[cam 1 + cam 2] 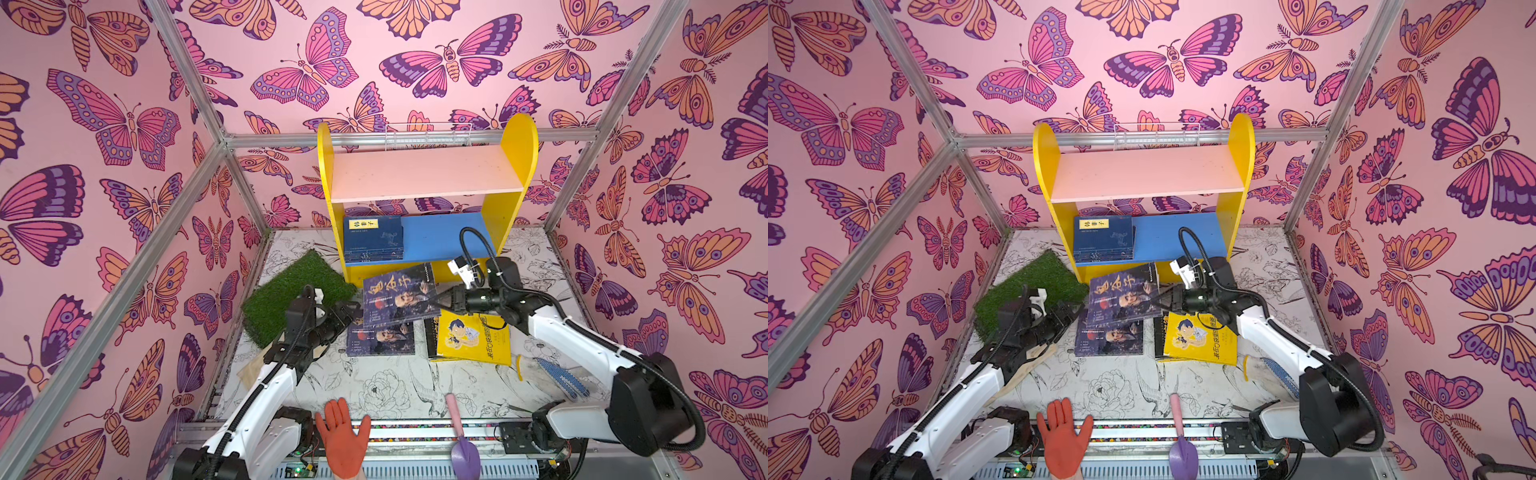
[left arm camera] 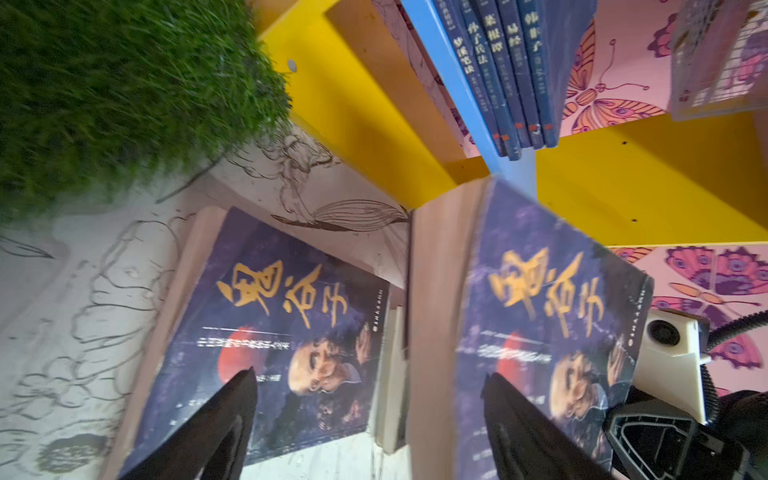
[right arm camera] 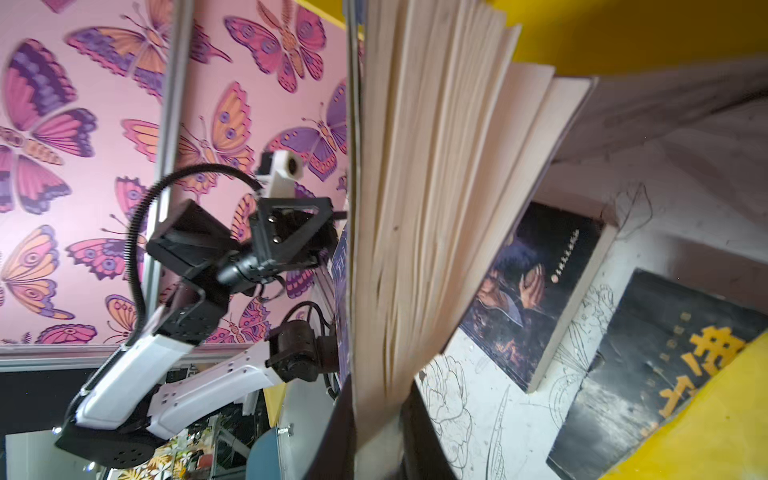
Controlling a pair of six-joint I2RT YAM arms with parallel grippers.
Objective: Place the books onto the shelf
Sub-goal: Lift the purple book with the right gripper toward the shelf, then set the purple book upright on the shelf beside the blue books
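portrait book [image 1: 399, 295] – being pinched at its page edge by right gripper [image 1: 436, 300] | being held raised just in front of the shelf [image 1: 515, 166], long side pointing at its blue board [image 1: 449, 237] | left gripper [image 1: 351, 309] being held spread, empty, beside it

My black left gripper [image 1: 348, 312] points far-right, jaws wide apart; my black right gripper [image 1: 440, 300] points left, clamped on a dark portrait-cover paperback [image 1: 395, 286].
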